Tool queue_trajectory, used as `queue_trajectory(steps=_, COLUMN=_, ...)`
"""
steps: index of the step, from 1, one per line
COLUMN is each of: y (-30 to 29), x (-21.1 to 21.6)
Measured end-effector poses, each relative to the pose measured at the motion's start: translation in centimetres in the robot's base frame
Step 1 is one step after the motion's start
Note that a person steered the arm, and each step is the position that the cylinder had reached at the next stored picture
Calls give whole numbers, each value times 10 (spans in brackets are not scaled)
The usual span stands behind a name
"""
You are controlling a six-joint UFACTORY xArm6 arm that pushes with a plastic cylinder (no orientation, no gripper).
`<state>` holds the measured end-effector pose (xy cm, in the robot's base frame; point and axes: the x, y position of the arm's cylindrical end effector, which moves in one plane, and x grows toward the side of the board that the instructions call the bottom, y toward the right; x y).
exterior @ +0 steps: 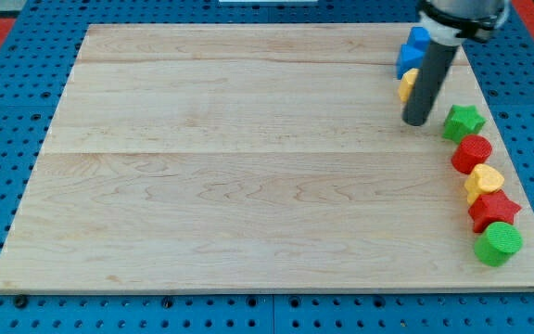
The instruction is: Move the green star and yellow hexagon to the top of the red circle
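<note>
Green cylinder sat nearest camera. Green star touched red circle at its 12 o'clock; yellow hexagon lay behind rod. Tip at star's 9 o'clock; no gripper fitted. Risk: push sending star off bench edge.

1. Pretty much the whole wooden board from the view's left edge through the middle is open, so there's loads of room to slide around.
2. The view's right edge is jammed: green star, red circle, yellow heart, red star and green cylinder run downward in a touching chain.
3. My tip sits just left of the green star, with only a narrow gap between.
4. Up top, a blue block and a yellow block sit behind the rod, crowding that corner.
</note>
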<state>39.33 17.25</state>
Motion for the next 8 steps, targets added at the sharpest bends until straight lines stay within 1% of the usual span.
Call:
queue_trajectory(steps=1, y=-50, x=-25)
queue_trajectory(steps=2, y=-59, x=-62)
queue_trajectory(steps=3, y=-21, x=-62)
queue_trajectory(steps=5, y=3, x=-62)
queue_trajectory(steps=6, y=36, x=-54)
queue_trajectory(steps=7, y=37, x=-63)
queue_trajectory(steps=8, y=37, x=-64)
